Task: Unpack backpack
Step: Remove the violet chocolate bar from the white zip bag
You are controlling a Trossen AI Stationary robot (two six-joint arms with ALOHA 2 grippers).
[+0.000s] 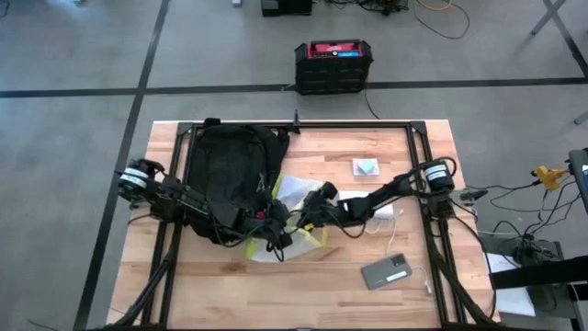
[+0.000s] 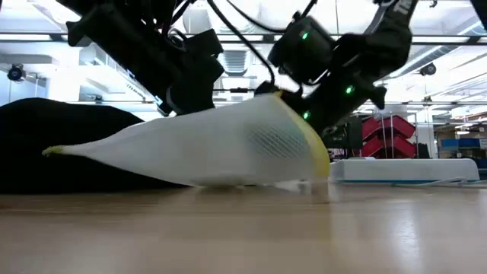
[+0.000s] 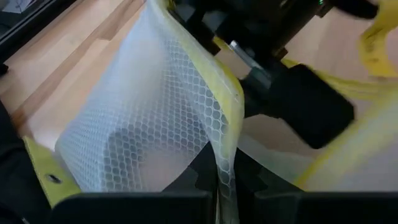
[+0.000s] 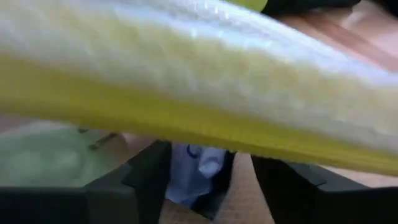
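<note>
The black backpack (image 1: 230,161) lies flat on the table's left half, its near end by both grippers. Beside it is a white mesh pouch (image 1: 292,191) with yellow trim, raised at one end in the low view (image 2: 221,148), its pointed end low by the backpack. My left gripper (image 1: 273,221) is shut on the pouch's rim. My right gripper (image 1: 308,213) faces it from the right at the pouch's raised end. Its fingers (image 4: 149,177) stand apart, with a pale blue-and-white thing (image 4: 199,163) between them; the pouch's yellow band (image 4: 186,124) hides the fingertips. My left gripper pinches the pouch's yellow-trimmed rim (image 3: 225,163) between its two fingers, which lie across the rim. From the hold the mesh wall (image 3: 143,130) stands up, clear of the wood there. My right gripper has the pouch's yellow band lying across its fingers. Whether they touch the blue-and-white thing, I cannot tell.
A grey phone (image 1: 390,269) lies near the table's front right. A small pale box (image 1: 366,166) sits at the far right. A white item (image 1: 382,211) lies under my right arm. A black box with a red top (image 1: 333,62) stands on the floor beyond the table.
</note>
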